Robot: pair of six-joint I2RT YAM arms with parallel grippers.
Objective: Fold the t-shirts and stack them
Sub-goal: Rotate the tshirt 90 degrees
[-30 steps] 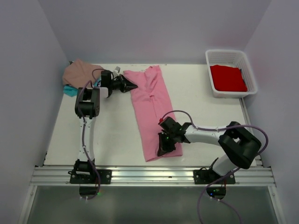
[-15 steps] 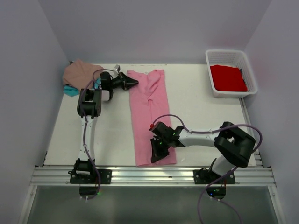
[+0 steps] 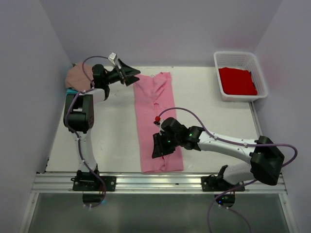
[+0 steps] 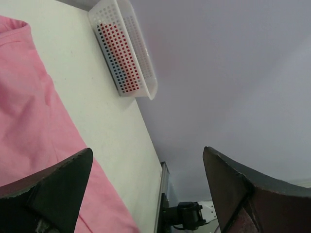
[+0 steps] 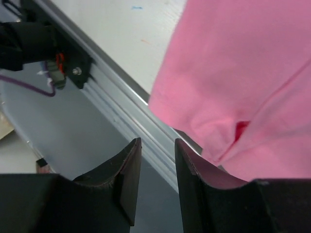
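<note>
A bright pink t-shirt [image 3: 158, 121] lies flat as a long narrow strip running from the far side of the table to its near edge. My left gripper [image 3: 132, 76] hovers open over the strip's far left corner, fingers wide apart with nothing between them [image 4: 148, 179]. The pink t-shirt [image 4: 29, 116] shows below its left finger. My right gripper [image 3: 157, 147] sits over the strip's near end, jaws apart and empty [image 5: 156, 143], with the pink t-shirt's hem [image 5: 233, 77] beside its right finger. A tan-pink t-shirt [image 3: 77, 74] lies bunched on a teal t-shirt [image 3: 72, 91] at the far left corner. A red t-shirt [image 3: 236, 81] lies in the basket.
The white lattice basket [image 3: 233, 55] stands at the far right corner, also visible in the left wrist view as the basket [image 4: 141, 53]. An aluminium rail [image 3: 155, 182] runs along the near table edge, just below the shirt's hem. Grey walls enclose the table on three sides.
Both grippers opened and let go of the pink t-shirt. It now lies straighter, its near end further left. The left gripper rose and drew back to the left; the right arm stretched out leftward.
</note>
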